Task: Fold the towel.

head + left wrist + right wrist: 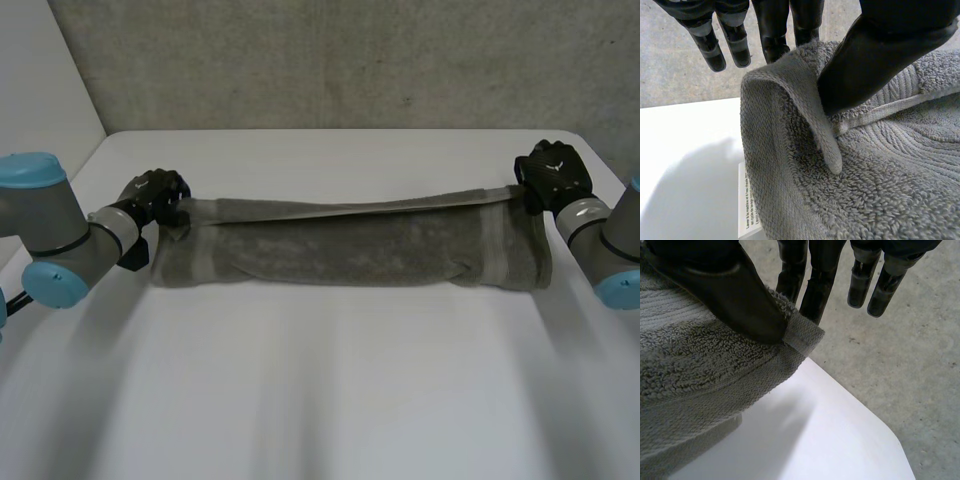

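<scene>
A grey towel [350, 245] lies folded lengthwise across the white table [320, 400], its top layer lifted along the far edge. My left hand [155, 195] pinches the towel's far left corner [790, 85] between thumb [870, 60] and fingers [775, 35]. My right hand [550, 172] pinches the far right corner [800, 335] in the same way, thumb [735, 295] on top and fingers [812, 285] behind. Between the two hands the held edge runs taut, just above the lower layer.
A white care label [750, 205] sticks out from under the towel by my left hand. The table's rounded right corner [890, 445] lies close below my right hand. A grey concrete wall [350, 60] stands behind the table.
</scene>
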Tool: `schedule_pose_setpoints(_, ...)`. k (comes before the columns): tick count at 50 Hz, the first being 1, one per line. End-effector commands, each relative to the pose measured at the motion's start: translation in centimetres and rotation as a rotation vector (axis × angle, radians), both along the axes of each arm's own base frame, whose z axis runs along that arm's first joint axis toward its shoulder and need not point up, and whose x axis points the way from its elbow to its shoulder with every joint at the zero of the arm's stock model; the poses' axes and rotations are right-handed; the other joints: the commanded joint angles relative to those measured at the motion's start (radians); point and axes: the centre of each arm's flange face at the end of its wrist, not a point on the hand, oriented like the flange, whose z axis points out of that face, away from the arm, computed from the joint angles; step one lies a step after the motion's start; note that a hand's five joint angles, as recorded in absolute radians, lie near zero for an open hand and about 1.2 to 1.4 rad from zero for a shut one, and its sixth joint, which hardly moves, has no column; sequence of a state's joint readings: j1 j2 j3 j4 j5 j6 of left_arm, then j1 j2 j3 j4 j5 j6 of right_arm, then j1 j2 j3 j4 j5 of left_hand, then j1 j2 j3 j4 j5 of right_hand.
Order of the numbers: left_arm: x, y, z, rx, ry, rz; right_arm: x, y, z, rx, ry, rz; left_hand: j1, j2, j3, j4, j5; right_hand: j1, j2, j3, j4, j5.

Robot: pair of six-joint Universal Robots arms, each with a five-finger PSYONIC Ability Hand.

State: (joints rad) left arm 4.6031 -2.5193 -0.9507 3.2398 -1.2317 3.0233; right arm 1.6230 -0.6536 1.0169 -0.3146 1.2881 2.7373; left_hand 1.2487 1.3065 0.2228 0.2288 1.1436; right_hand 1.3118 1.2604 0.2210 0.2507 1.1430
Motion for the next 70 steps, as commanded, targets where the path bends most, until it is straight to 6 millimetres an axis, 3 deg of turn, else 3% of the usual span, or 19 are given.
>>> schedule_pose_setpoints(1,-0.3,0.0,-0.1,-0.002,0.000,-0.007,0.1,-0.1,-0.6,0.005,0.008,0.001,-0.067,-0.125,-0.048,-0.054,-0.137,0.084,0.136,-0.046,-0.076,0.079)
schedule_pose_setpoints(2,-0.3,0.0,-0.1,-0.002,0.000,-0.007,0.1,-0.1,-0.6,0.007,0.009,0.000,-0.069,-0.127,-0.048,-0.054,-0.139,0.084,0.136,-0.046,-0.076,0.079)
schedule_pose_setpoints(3,-0.4,0.1,-0.1,0.000,0.000,-0.010,0.1,-0.1,-0.6,0.007,0.009,0.000,-0.261,-0.319,-0.048,-0.054,-0.331,0.084,0.136,-0.046,-0.076,0.079)
schedule_pose_setpoints(4,-0.5,0.1,-0.1,-0.004,-0.005,-0.012,0.1,-0.1,-0.6,0.007,0.009,0.001,-0.432,-0.489,-0.048,-0.054,-0.501,-0.351,-0.299,-0.046,-0.076,-0.356)
schedule_pose_setpoints(5,-0.5,0.1,-0.1,-0.004,-0.005,-0.012,0.1,-0.1,-0.5,0.004,0.008,0.001,-0.433,-0.491,-0.048,-0.054,-0.503,-0.776,-0.725,-0.046,-0.076,-0.782)
schedule_pose_setpoints(7,-0.6,0.3,0.0,-0.003,-0.006,-0.018,0.1,-0.1,-0.5,0.002,0.008,0.001,-0.676,-0.734,-0.048,-0.054,-0.745,-0.906,-0.854,-0.046,-0.076,-0.911)
schedule_pose_setpoints(10,-0.7,0.4,0.2,-0.010,-0.005,-0.026,0.2,-0.1,-0.2,-0.004,0.008,0.004,-0.820,-0.878,-0.048,-0.054,-0.890,-1.137,-1.086,-0.046,-0.076,-1.143)
schedule_pose_setpoints(15,-0.7,0.3,1.3,-0.035,0.000,-0.022,0.1,0.0,0.6,-0.018,0.007,0.001,-1.011,-1.069,-0.048,-0.054,-1.081,-1.137,-1.086,-0.046,-0.076,-1.143)
schedule_pose_setpoints(25,-0.2,0.5,4.6,-0.118,0.008,-0.014,0.2,0.2,3.8,-0.092,-0.009,0.006,-1.009,-1.067,-0.048,-0.054,-1.078,-1.137,-1.086,-0.046,-0.076,-1.143)
schedule_pose_setpoints(27,-0.1,0.8,5.2,-0.132,0.011,-0.014,0.0,0.6,5.3,-0.134,-0.017,0.003,-1.006,-1.064,-0.048,-0.054,-1.075,-1.137,-1.086,-0.046,-0.076,-1.143)
schedule_pose_setpoints(33,-0.5,3.0,6.7,-0.145,0.004,-0.061,0.0,1.7,7.4,-0.170,-0.020,0.012,-0.991,-1.049,-0.048,-0.054,-1.061,-1.137,-1.086,-0.046,-0.076,-1.143)
schedule_pose_setpoints(37,-0.9,4.7,6.7,-0.140,-0.029,-0.126,0.1,3.8,8.1,-0.120,-0.017,0.035,-0.982,-1.040,-0.048,-0.054,-1.052,-1.137,-1.086,-0.046,-0.076,-1.143)
schedule_pose_setpoints(41,-0.9,5.6,6.0,-0.139,-0.104,-0.154,0.2,5.7,7.9,-0.026,-0.012,0.067,-0.979,-1.037,-0.048,-0.054,-1.049,-1.137,-1.086,-0.046,-0.076,-1.143)
schedule_pose_setpoints(43,-0.9,6.0,5.4,-0.144,-0.156,-0.169,0.1,7.7,7.1,0.083,-0.002,0.093,-0.979,-1.037,-0.048,-0.054,-1.049,-1.137,-1.086,-0.046,-0.076,-1.143)
schedule_pose_setpoints(46,-1.0,6.9,4.2,-0.167,-0.279,-0.200,0.0,8.6,6.9,0.123,0.005,0.104,-0.982,-1.040,-0.048,-0.054,-1.052,-1.137,-1.086,-0.046,-0.076,-1.143)
schedule_pose_setpoints(48,-0.8,7.0,3.4,-0.209,-0.394,-0.220,-0.9,10.0,6.2,0.168,0.040,0.097,-0.979,-1.037,-0.048,-0.054,-1.049,-1.137,-1.086,-0.046,-0.076,-1.143)
schedule_pose_setpoints(51,-0.7,6.9,3.2,-0.227,-0.434,-0.227,-1.8,11.0,5.4,0.179,0.109,0.085,-0.982,-1.040,-0.048,-0.054,-1.052,-1.137,-1.086,-0.046,-0.076,-1.143)
schedule_pose_setpoints(62,-1.0,3.7,1.8,-0.369,-0.497,-0.157,-2.4,13.1,2.4,0.247,0.237,0.097,-0.976,-1.034,-0.048,-0.054,-1.046,-1.137,-1.086,-0.046,-0.076,-1.143)
schedule_pose_setpoints(70,-2.9,0.4,1.1,-0.498,-0.493,-0.067,-2.4,14.0,1.3,0.284,0.234,0.102,-0.962,-1.020,-0.048,-0.054,-1.031,-1.137,-1.086,-0.046,-0.076,-1.143)
